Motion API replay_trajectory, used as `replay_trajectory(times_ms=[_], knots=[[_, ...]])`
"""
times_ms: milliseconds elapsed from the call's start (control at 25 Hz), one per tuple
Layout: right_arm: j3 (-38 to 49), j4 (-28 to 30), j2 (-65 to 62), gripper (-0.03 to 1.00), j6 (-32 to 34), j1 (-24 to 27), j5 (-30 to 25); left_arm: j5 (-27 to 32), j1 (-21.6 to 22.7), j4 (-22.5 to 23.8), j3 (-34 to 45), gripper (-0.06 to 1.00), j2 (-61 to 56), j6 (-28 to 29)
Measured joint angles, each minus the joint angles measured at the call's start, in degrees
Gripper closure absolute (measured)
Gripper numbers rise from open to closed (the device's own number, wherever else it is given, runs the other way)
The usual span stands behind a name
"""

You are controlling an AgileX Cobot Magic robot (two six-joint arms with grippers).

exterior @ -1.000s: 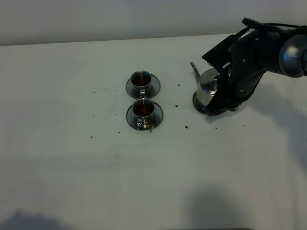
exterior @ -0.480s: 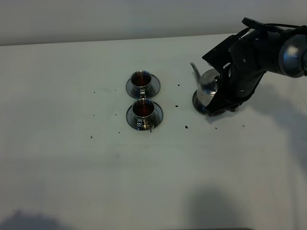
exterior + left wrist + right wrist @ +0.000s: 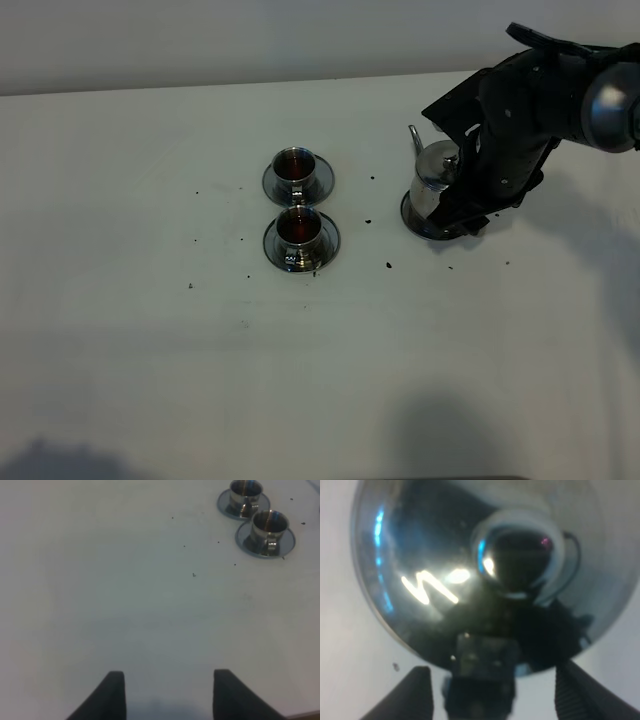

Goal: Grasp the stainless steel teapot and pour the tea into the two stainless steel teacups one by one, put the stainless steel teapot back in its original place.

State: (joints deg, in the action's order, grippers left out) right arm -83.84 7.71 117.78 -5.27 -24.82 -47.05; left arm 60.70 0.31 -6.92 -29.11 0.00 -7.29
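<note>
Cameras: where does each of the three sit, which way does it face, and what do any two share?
Exterior high: above the table, looking down at both teacups, the teapot and the right arm.
Left wrist: well above the table, facing across bare table toward the teacups; its spread fingers show.
Right wrist: directly above the teapot; fingers spread either side.
Exterior and left wrist share the teacups.

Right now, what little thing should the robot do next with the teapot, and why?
Probably lift the right tool up and away from the stainless steel teapot. Both stainless steel teacups already hold dark tea, the pot stands upright on its saucer, and the right wrist view shows the tool's fingers half open beside the handle, so nothing seems left to hold.
</note>
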Motion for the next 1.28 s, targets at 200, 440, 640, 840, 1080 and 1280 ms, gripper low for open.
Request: replay_trajectory(times_ms=[200,440,640,840,1080,1280], knots=[[-2.44,0.0,0.0,0.45,0.08,0.0,-7.65,0.0,0.0,0.0,0.0,0.51,0.0,0.0],[-2.52,0.25,-3.48,0.45,0.08,0.0,-15.7,0.0,0.0,0.0,0.0,0.51,0.0,0.0],[-0.95,0.91,-10.91,0.45,0.08,0.0,-21.62,0.0,0.0,0.0,0.0,0.51,0.0,0.0],[3.85,1.22,-18.81,0.47,1.25,0.0,-22.38,0.0,0.0,0.0,0.0,0.51,0.0,0.0],[14.53,0.63,-30.8,0.48,1.55,0.0,-22.46,0.0,0.0,0.0,0.0,0.51,0.0,0.0],[25.32,-0.33,-44.25,0.48,2.48,0.0,-22.53,0.0,0.0,0.0,0.0,0.51,0.0,0.05]])
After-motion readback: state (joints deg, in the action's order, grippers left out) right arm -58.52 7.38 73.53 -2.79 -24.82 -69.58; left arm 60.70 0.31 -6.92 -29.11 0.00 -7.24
